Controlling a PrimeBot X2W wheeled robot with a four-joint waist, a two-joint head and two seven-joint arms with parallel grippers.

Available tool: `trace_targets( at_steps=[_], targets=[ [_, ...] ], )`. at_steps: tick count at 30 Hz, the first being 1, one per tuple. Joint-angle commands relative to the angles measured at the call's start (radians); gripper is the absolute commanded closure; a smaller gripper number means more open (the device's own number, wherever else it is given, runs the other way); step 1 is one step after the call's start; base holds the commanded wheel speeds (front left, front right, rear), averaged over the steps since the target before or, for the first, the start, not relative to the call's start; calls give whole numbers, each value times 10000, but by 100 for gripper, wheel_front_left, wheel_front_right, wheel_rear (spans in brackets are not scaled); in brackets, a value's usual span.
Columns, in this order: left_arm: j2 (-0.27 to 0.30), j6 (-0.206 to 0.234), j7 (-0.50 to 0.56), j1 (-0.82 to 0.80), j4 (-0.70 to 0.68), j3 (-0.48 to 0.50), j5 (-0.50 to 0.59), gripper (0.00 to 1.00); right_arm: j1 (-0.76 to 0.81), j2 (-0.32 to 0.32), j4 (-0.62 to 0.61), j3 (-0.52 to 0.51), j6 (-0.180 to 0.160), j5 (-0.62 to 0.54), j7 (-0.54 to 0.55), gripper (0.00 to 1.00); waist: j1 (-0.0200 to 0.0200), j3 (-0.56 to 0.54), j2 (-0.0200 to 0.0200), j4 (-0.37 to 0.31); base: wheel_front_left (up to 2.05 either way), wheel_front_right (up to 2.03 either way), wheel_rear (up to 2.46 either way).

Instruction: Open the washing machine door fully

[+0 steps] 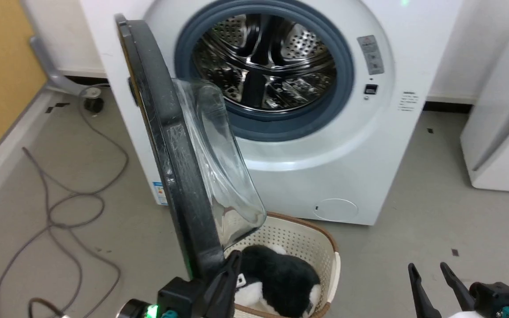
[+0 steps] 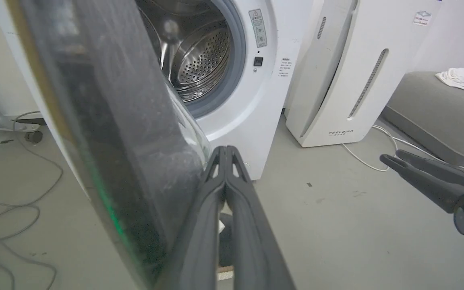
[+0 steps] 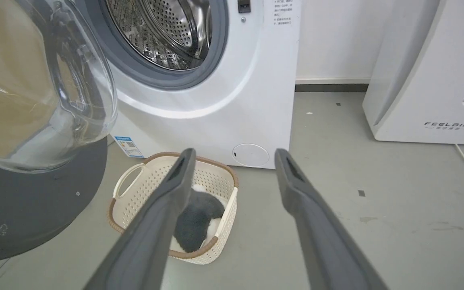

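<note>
Presently the washing machine door (image 1: 179,176) is standing half open, edge-on from the washing machine (image 1: 325,176). Its lower inner rim is seemingly being pressed by the left gripper (image 2: 226,151), fingers together; the right gripper (image 1: 427,267) is hanging spread, empty. Further outward pushing is being called for.

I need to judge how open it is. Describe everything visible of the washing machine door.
The washing machine door is a round glossy black frame with a clear domed glass bowl and a matte dark inner face. It stands well open, hinged at the washing machine's left edge, nearly edge-on to the head camera. The shut left gripper lies against its lower rim.
</note>
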Motion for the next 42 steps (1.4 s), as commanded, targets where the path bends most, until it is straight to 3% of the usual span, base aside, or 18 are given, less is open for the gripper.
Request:
trace_targets(
  at_steps=[1, 15, 23, 30, 42],
  targets=[
    [109, 189, -28, 206, -210, 189, 58, 100, 192, 26, 18, -28, 6, 68, -3, 0, 1, -40, 0, 325, 0, 0, 0],
    [507, 1056, -172, 967, -562, 1137, -16, 100, 146, 26, -138, -186, 6, 33, 190, 0, 1, 82, 0, 1654, 0, 0, 0],
    [876, 1396, -626, 1066, -42, 2356, -383, 100, 62, 26, -193, -153, 6, 14, 272, 0, 1, 180, 0, 1778, 0, 0, 0],
    [1308, 1218, -1440, 744, 1338, 3859, -1161, 100, 43, 26, -237, -190, 6, 2, 332, 0, 1, 314, 0, 1522, 0, 0, 0],
    [1932, 56, -3154, -581, 5164, 5971, -2659, 100, -63, 26, -322, -214, 6, -45, 390, 0, 1, 581, 0, 1005, 0, 0, 0]
  ],
)
